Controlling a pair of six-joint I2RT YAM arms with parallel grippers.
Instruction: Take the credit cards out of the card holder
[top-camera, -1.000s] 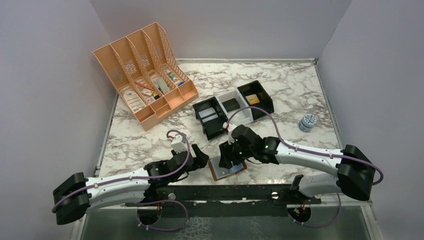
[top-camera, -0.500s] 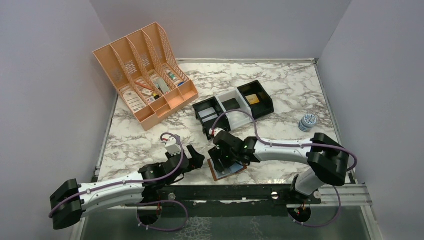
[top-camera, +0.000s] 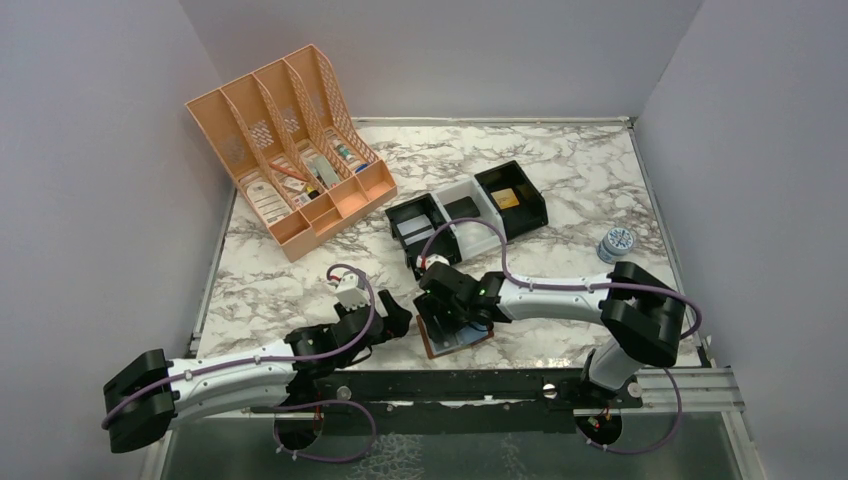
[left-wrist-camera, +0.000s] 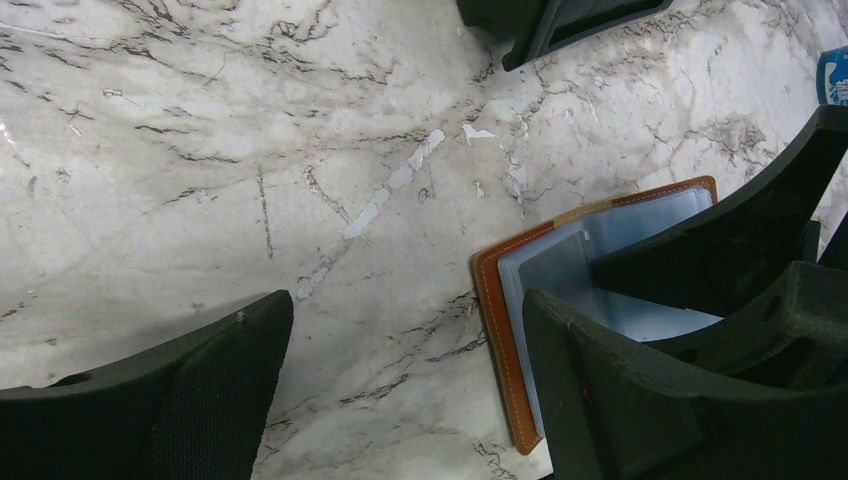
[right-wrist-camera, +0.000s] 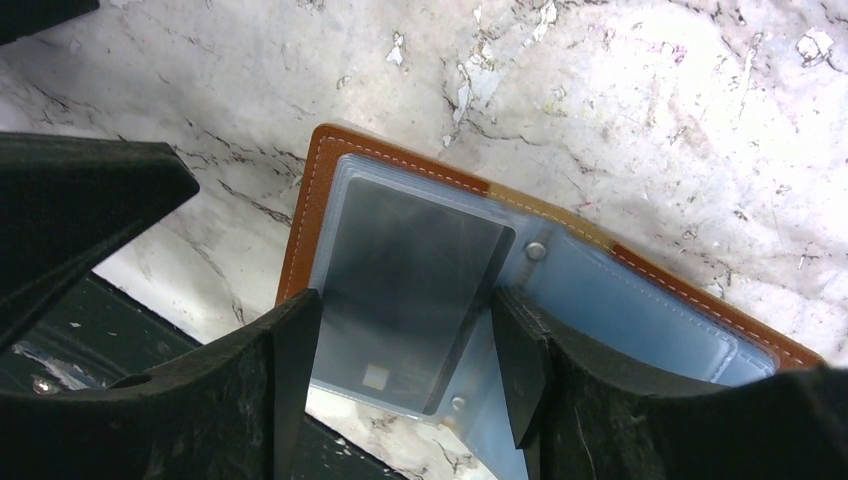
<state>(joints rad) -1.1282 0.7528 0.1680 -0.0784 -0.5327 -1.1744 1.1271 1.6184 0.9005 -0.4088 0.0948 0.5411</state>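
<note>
The card holder (top-camera: 462, 340) lies spread open near the table's front edge, brown leather with pale blue-grey pockets (right-wrist-camera: 640, 300). A grey credit card (right-wrist-camera: 410, 270) sits in its left pocket. My right gripper (right-wrist-camera: 400, 375) is open just above the holder, one finger on each side of that card; from the top it is over the holder's left half (top-camera: 443, 318). My left gripper (left-wrist-camera: 400, 390) is open and empty over bare marble just left of the holder (left-wrist-camera: 500, 330), also seen from the top (top-camera: 396, 320). The holder's right half is partly hidden by the right gripper.
A peach file organizer (top-camera: 290, 150) stands at the back left. Black-and-white trays (top-camera: 465, 215) sit behind the holder. A small blue-and-white round tin (top-camera: 617, 243) is at the right. A black rail (top-camera: 450, 385) runs along the table's front edge.
My right gripper has moved down over the holder's left half. My left gripper has shifted slightly beside the holder's left edge.
</note>
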